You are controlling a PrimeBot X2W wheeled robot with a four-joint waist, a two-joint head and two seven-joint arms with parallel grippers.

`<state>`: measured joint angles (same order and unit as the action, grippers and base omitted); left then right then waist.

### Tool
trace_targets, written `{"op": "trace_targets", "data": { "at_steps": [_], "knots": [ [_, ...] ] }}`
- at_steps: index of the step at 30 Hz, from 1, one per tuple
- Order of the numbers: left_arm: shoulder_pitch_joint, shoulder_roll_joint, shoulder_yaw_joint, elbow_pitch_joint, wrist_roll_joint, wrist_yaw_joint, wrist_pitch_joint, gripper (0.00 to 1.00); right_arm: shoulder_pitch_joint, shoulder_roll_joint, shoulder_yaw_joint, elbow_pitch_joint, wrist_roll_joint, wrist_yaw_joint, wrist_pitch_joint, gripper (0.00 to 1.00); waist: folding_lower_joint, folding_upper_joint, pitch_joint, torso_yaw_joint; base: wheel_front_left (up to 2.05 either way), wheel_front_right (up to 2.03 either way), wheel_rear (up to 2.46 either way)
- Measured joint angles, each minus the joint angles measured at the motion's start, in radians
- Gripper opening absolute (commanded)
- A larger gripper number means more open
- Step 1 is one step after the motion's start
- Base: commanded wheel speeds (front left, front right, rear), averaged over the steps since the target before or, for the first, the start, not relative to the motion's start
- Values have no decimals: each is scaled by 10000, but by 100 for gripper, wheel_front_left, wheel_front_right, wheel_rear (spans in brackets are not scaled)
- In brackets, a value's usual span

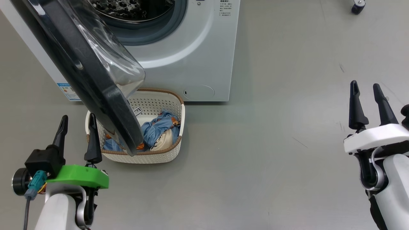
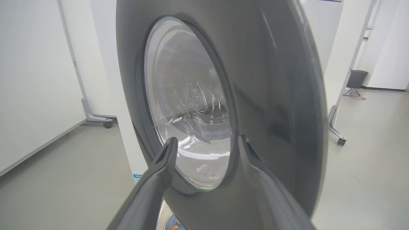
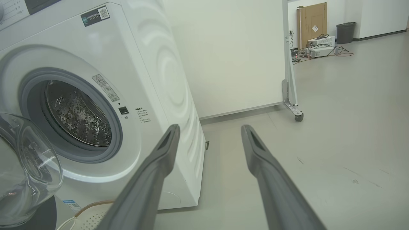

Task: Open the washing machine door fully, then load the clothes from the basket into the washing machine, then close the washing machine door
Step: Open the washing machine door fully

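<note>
The left gripper (image 1: pixel 78 119), fingers spread apart and holding nothing, hovers low at the near left. In its wrist view it faces the outer side of the washing machine door (image 2: pixel 271 80) at close range, with no contact that I can make out. The right gripper (image 1: pixel 365 85), also wide apart and empty, hangs well off to the right over bare floor (image 1: pixel 271 143).

The first step looks largely done. The washing machine door (image 1: pixel 80 64) stands swung out from the washing machine (image 1: pixel 198 48) and the drum mouth (image 3: pixel 80 118) is open. Whether it has reached its full swing I cannot tell; it may want a further push to the left. What shows of the drum holds no fabric. Loading has not begun: the clothes (image 1: pixel 156 131) lie bundled in the basket (image 1: pixel 153 158), which sits on the floor just in front of the machine, below the drum mouth. Loading and closing the door remain.

The main obstacle, I judge, is the door itself. From the head view its lower edge crosses the basket's left part and hides some of the clothes, so a reach from the left looks blocked and one from the right looks freer.

Farther right stand a wheeled white partition (image 3: pixel 287 64), a cardboard box (image 3: pixel 313 19) and a dark bin (image 3: pixel 346 32), all well clear.
</note>
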<state>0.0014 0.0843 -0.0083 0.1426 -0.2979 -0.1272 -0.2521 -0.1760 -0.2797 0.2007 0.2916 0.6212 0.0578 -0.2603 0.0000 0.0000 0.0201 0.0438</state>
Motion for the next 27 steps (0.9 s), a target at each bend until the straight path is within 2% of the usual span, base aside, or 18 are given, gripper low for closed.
{"op": "trace_targets", "data": {
  "at_steps": [8, 14, 27],
  "knots": [
    [236, -4, 27, 19, 65, 0, 0, 100, 757, 238, -182, -395, -1007, -238, 2, 100, 0, 0, -14, -78, 0, 0, 0],
    [246, -17, 33, 73, 163, 0, 0, 100, 1099, 274, -127, -623, -1835, -253, 2, 100, 0, 0, 23, -86, 0, 0, 0],
    [264, -44, 84, 184, 251, 0, 0, 100, 1702, 660, -75, -777, -2558, -311, 2, 100, 0, 0, 118, -14, 0, 0, 0]
  ]
}}
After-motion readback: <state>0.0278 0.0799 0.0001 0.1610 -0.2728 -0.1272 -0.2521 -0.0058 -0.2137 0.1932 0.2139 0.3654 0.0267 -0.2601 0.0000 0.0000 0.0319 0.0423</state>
